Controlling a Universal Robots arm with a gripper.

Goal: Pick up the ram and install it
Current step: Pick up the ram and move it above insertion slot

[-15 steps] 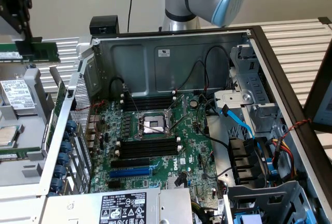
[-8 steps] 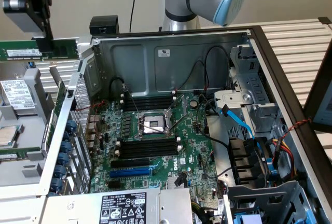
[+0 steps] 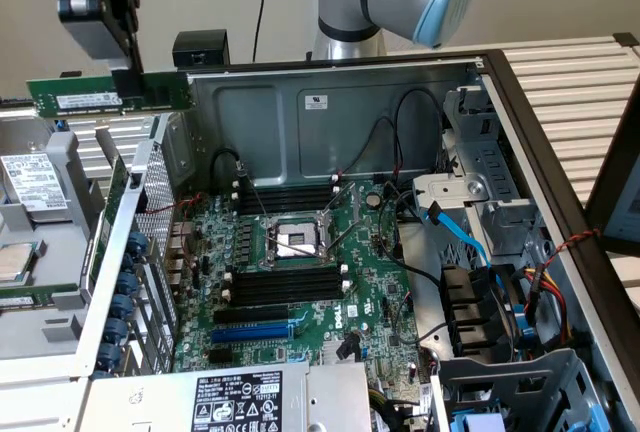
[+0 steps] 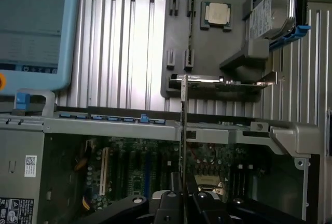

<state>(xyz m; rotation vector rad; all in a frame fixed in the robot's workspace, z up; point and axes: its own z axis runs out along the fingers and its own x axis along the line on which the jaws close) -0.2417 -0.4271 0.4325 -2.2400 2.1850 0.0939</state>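
Observation:
The ram [image 3: 90,97] is a long green stick with a white label. It hangs level in the air above the computer case's wall on the exterior view's left. My gripper [image 3: 128,77] is shut on it near its middle, gripping from above. In the wrist view the ram [image 4: 183,125] appears edge-on as a thin strip rising from between my fingers [image 4: 171,206], over the case edge. The black memory slots [image 3: 285,287] lie on the motherboard beside the processor socket [image 3: 297,242], well below and toward the exterior view's right of the ram.
A blue expansion slot [image 3: 250,334] lies near the memory slots. Cables and a drive cage [image 3: 480,292] fill the case's right side. Outside the case, a parts tray [image 3: 45,332] carries a processor [image 3: 15,260] and a hard drive [image 3: 35,177]. A teach pendant [image 4: 31,32] rests beyond.

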